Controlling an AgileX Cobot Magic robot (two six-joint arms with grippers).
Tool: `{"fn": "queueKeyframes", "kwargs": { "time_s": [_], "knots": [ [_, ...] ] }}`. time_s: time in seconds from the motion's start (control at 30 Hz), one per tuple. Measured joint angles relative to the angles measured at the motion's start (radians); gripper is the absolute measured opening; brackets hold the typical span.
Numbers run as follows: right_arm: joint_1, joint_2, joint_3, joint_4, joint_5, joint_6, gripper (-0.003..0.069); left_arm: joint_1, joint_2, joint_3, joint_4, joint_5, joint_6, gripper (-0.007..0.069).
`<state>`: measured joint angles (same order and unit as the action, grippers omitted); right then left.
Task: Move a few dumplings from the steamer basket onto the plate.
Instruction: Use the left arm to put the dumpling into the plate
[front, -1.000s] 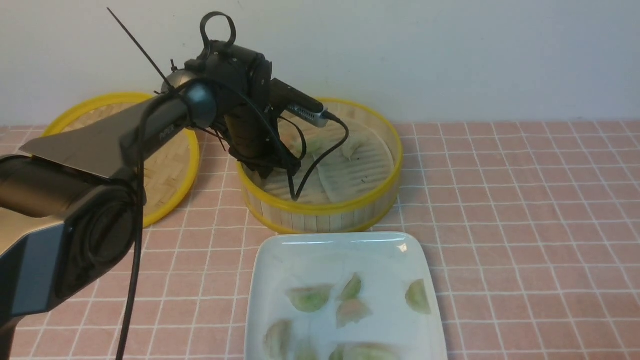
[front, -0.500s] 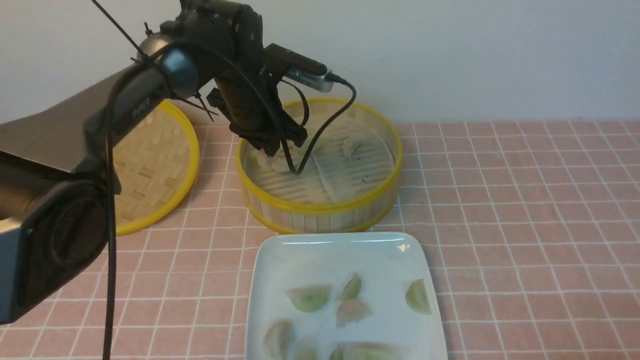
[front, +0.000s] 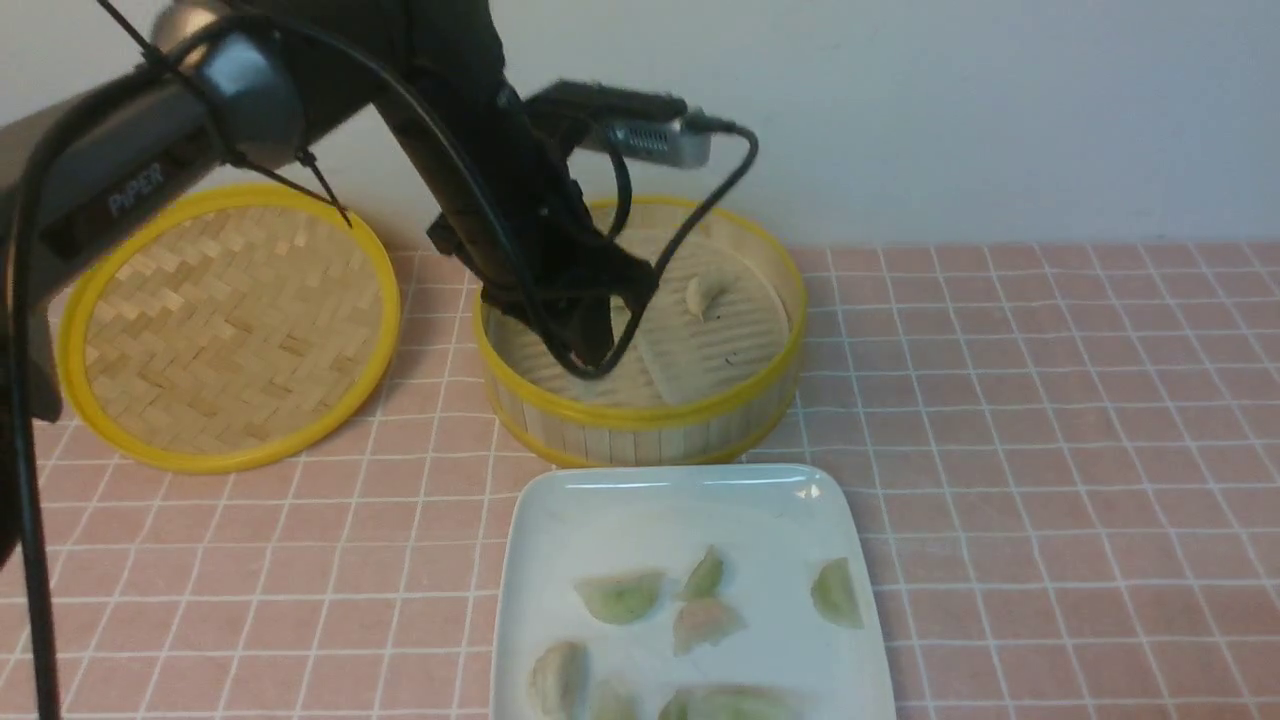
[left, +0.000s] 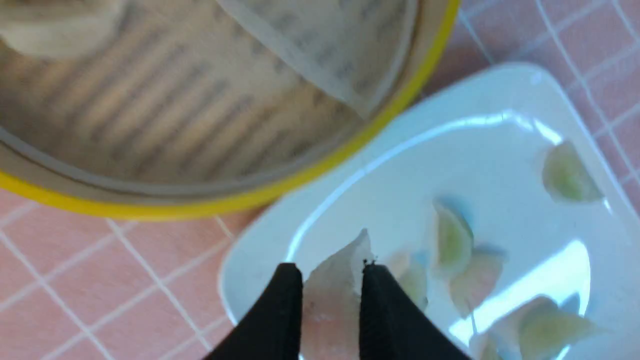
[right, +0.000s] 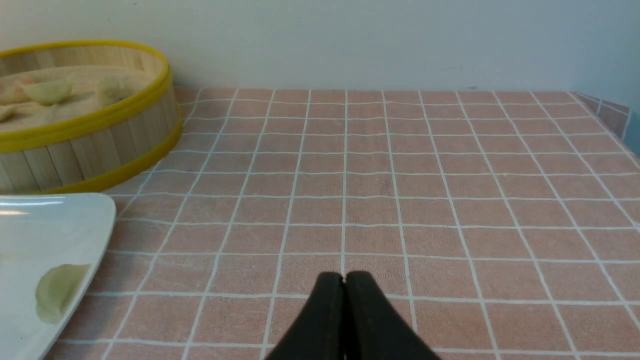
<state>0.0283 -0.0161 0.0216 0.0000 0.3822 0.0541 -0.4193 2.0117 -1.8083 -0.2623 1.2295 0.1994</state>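
Observation:
My left gripper (front: 592, 348) hangs over the front part of the steamer basket (front: 640, 418). In the left wrist view it (left: 331, 270) is shut on a pinkish-white dumpling (left: 334, 295), held in the air above the near edge of the white plate (left: 400, 165). The plate (front: 560, 520) holds several green and pink dumplings (front: 620, 596). Several dumplings lie on the basket's ridged floor. My right gripper (right: 345, 277) is shut and empty, low over the tablecloth to the right of the plate (right: 50, 225) and the basket (right: 90, 145).
The flat woven lid (front: 230, 320) with its yellow rim lies to the left of the basket. A loose sheet of liner paper (front: 700, 345) lies on the basket floor. A white wall (front: 1000, 120) closes the back. The pink tiled tablecloth (front: 1050, 450) covers the table.
My left arm has risen and swung out of the basket's back left toward its front edge and the plate. The lid is now fully in view.

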Motion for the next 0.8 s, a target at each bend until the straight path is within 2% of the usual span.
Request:
{"fn": "queueKeyframes", "kwargs": {
  "time_s": [0.17, 0.4, 0.53, 0.6, 0.67, 0.73, 0.8],
  "knots": [
    [0.0, 0.0, 0.0, 0.0, 0.0, 0.0, -0.0015, -0.07, 0.064, 0.084, -0.005, -0.006, 0.039, 0.0121],
    [0.0, 0.0, 0.0, 0.0, 0.0, 0.0, -0.0015, -0.093, 0.12, 0.085, -0.002, -0.074, 0.092, 0.0136],
    [0.0, 0.0, 0.0, 0.0, 0.0, 0.0, -0.0015, -0.093, 0.122, 0.085, 0.001, -0.09, 0.095, 0.0223],
    [0.0, 0.0, 0.0, 0.0, 0.0, 0.0, -0.0015, -0.093, 0.122, 0.083, 0.0, -0.087, 0.095, 0.0337],
    [0.0, 0.0, 0.0, 0.0, 0.0, 0.0, -0.0015, -0.093, 0.124, 0.059, 0.004, -0.068, 0.093, 0.0404],
    [0.0, 0.0, 0.0, 0.0, 0.0, 0.0, -0.0015, -0.093, 0.125, 0.022, 0.03, -0.052, 0.085, 0.0427],
    [0.0, 0.0, 0.0, 0.0, 0.0, 0.0, -0.0015, -0.087, 0.125, -0.045, 0.076, -0.05, 0.051, 0.0412]
  ]
}}
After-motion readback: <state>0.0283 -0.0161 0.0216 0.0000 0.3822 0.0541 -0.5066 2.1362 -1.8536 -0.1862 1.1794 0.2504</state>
